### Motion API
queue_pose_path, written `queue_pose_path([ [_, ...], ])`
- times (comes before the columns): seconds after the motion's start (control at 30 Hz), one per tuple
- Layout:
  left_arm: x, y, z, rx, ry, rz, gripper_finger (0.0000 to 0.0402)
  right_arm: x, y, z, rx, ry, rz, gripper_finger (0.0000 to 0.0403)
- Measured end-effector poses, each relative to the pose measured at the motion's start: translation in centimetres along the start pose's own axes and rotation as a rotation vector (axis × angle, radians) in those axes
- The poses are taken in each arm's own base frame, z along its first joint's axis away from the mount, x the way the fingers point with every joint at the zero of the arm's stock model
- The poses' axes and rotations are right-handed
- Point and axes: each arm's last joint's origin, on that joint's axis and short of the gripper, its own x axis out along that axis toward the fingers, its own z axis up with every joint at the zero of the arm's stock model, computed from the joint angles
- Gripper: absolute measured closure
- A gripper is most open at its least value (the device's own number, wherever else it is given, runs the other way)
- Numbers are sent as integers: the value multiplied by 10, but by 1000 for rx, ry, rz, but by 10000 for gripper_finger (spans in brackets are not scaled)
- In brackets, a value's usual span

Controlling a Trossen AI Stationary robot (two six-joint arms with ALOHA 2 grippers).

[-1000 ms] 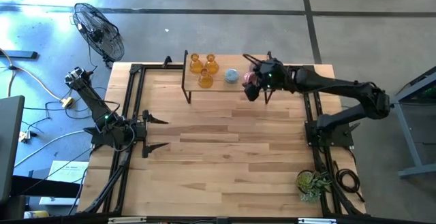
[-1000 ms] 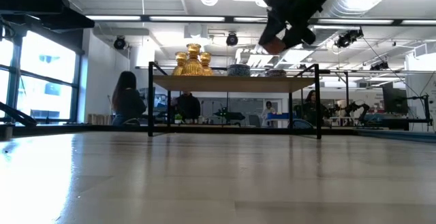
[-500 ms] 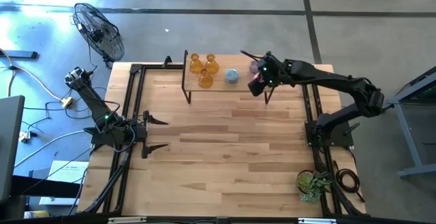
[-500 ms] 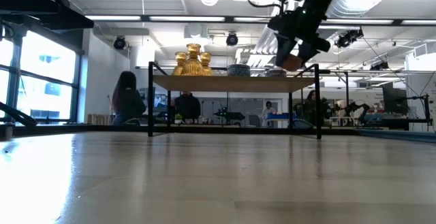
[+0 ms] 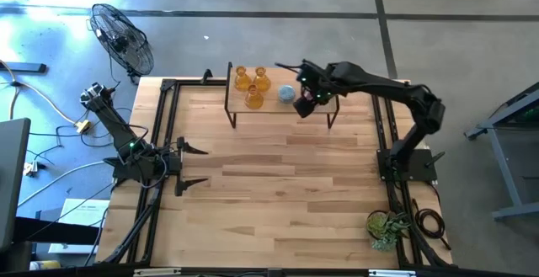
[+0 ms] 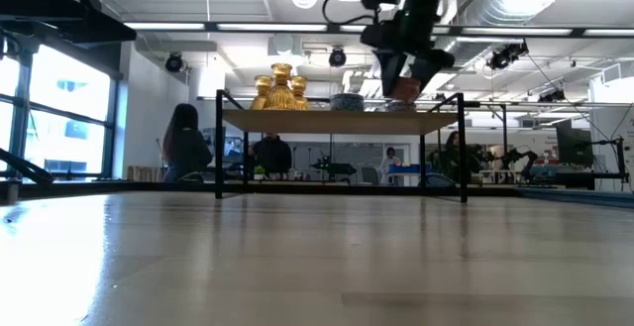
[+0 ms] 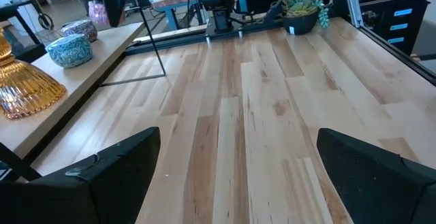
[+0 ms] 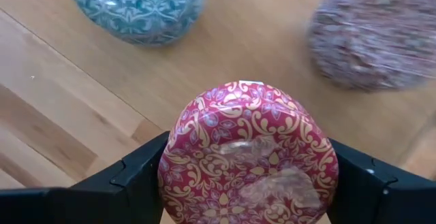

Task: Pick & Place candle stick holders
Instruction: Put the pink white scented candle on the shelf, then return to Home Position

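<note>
A raised wooden shelf (image 5: 271, 103) stands at the table's far edge. On it stand three amber holders (image 5: 253, 97), a pale blue holder (image 5: 286, 94) and a pink holder (image 8: 378, 33). My right gripper (image 5: 305, 100) is over the shelf's right part, shut on a second pink patterned holder (image 8: 248, 156), just beside the blue one (image 8: 136, 6). In the low view the held holder (image 6: 404, 87) hangs a little above the shelf top (image 6: 337, 120). My left gripper (image 5: 195, 166) is open and empty at the table's left side. My right gripper pinches the pink holder's two opposite sides (image 8: 170, 163) between its two fingers (image 8: 136, 180), one on each side of its round body. The fingers come from above, pointing down. The holder is lifted clear, just above the shelf top.
A green potted plant (image 5: 386, 224) stands at the table's near right corner. A black frame (image 5: 164, 134) runs along the table's left and right sides. A fan (image 5: 122, 37) stands on the floor beyond the far left corner. People show in the room behind (image 6: 186, 148).
My right gripper, still shut on the pink holder, has come down toward the shelf top and gone toward the table's left edge, ending beside the blue holder. The arm has swung toward the left edge.
</note>
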Motion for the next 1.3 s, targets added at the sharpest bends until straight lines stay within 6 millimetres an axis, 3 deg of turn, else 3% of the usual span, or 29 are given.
queue_pose_path([
  [0.17, 0, 0, -2, -6, 15, -21, 14, 19, 8, 9, -10, 72, -6, 115],
  [0.33, 0, -1, -5, -9, 43, -40, 14, 23, 6, 9, -6, 92, -26, 115],
  [0.5, 0, -1, -5, -10, 44, -46, 14, 23, 4, 10, -4, 94, -22, 114],
  [0.73, 0, -1, -6, 0, 54, -52, 14, 23, 4, 10, -2, 113, 19, 73],
  [1.0, 0, -1, -7, -1, 57, -71, 14, 23, 1, 12, -14, 102, 19, 64],
  [1.3, 0, -1, -7, -23, 58, -70, 14, 2, 3, 21, -18, 56, 21, 62],
])
